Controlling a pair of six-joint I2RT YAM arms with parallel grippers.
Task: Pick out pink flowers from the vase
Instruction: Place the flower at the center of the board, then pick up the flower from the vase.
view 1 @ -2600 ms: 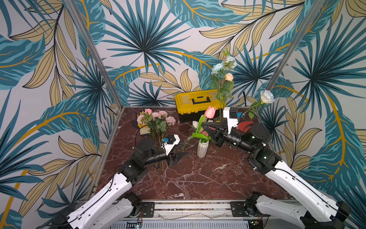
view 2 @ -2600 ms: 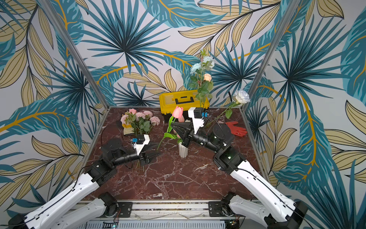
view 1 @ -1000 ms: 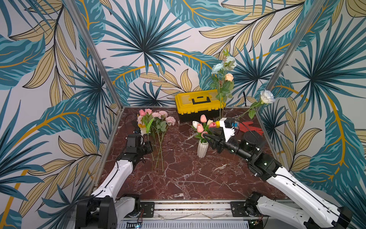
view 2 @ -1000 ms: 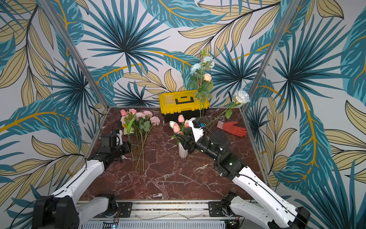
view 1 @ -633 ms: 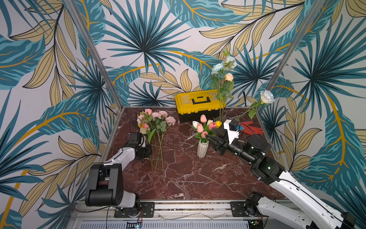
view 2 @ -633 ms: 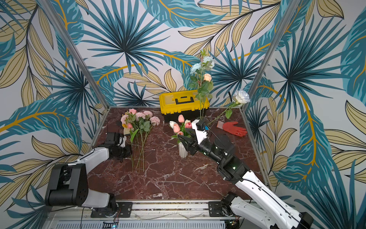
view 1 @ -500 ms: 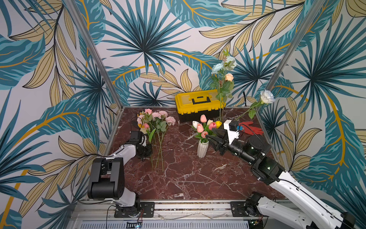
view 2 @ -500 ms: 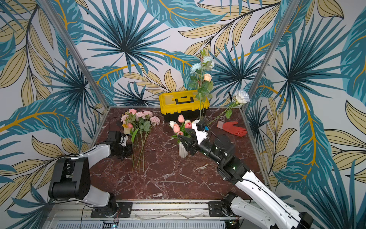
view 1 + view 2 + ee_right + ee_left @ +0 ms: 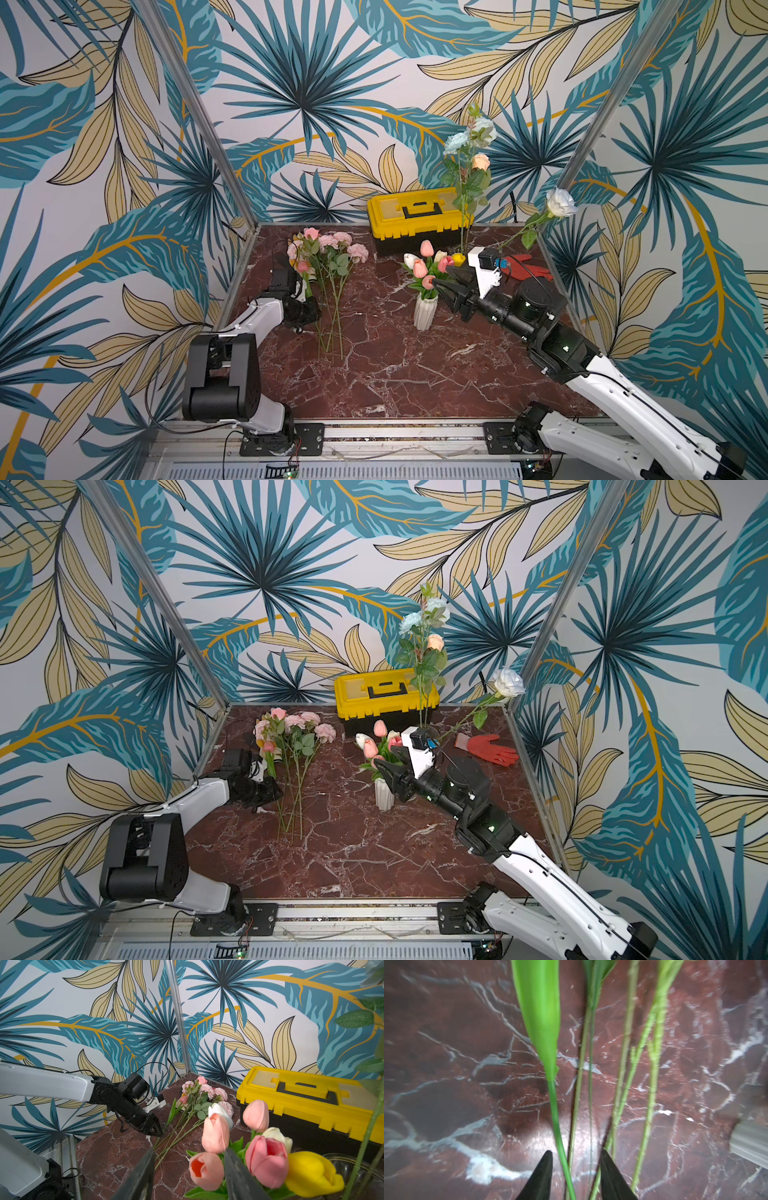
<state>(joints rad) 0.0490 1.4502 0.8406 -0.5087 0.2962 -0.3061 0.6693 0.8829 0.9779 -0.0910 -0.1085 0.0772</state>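
I work on a dark red marble tabletop veined with white, boxed in by walls papered with big teal and tan palm leaves. A yellow toolbox stands at the back edge, and a red glove lies near the right wall. My left gripper hangs low over the marble with its jaws moderately apart. Green stems run between and beside its fingers, and none looks pinched. They belong to the pink flowers, a tulip, roses and carnations lying in a bunch at the back left with their blooms toward the wall. My right gripper is at the white ribbed vase in mid-table, jaws about half spread. A coral-pink tulip sits between them, not clamped. More pink tulips, a white one and a yellow one stand in the vase just beside it.
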